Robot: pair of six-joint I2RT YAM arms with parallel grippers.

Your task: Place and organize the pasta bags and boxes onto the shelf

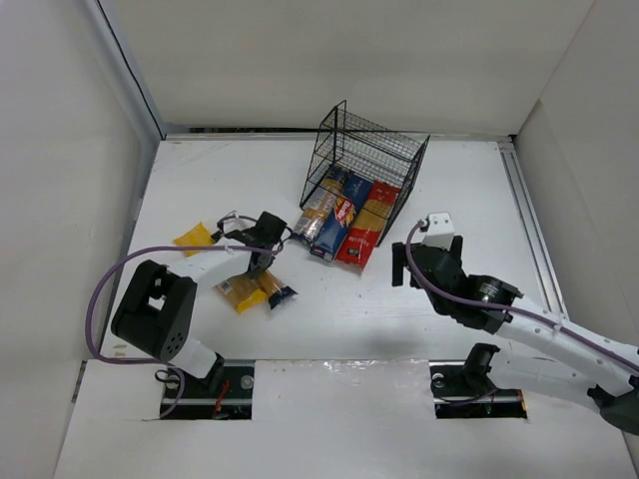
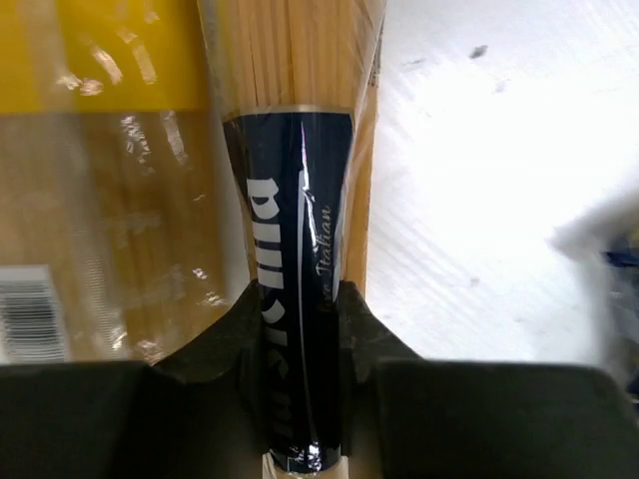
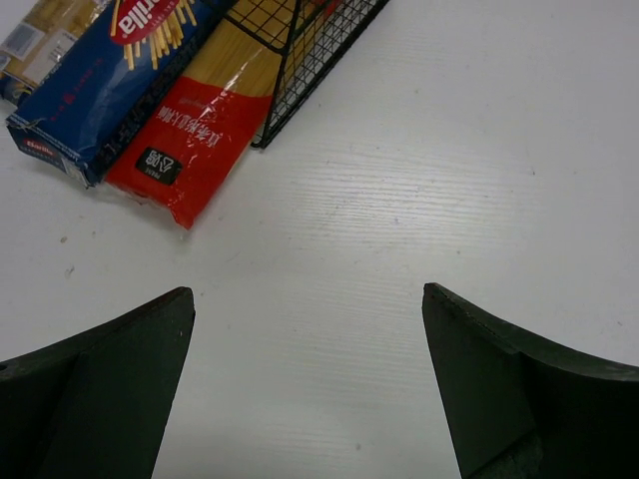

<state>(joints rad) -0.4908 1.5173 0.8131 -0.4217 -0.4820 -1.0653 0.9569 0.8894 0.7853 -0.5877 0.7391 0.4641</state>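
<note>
left hand (image 2: 298, 311) pinches a blue-labelled spaghetti bag (image 2: 300, 230), near-left of the shelf (image 1: 371, 160); right hand (image 3: 310, 339) hangs spread, empty. pickup step, i judge; next i'd carry it far-right into the shelf.

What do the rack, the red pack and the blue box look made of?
The rack looks like thin black wire, probably coated metal: open grid. The red pack is glossy plastic film, showing glare and wrinkles. The blue box seems matte cardboard, with crisp folded corners.
</note>
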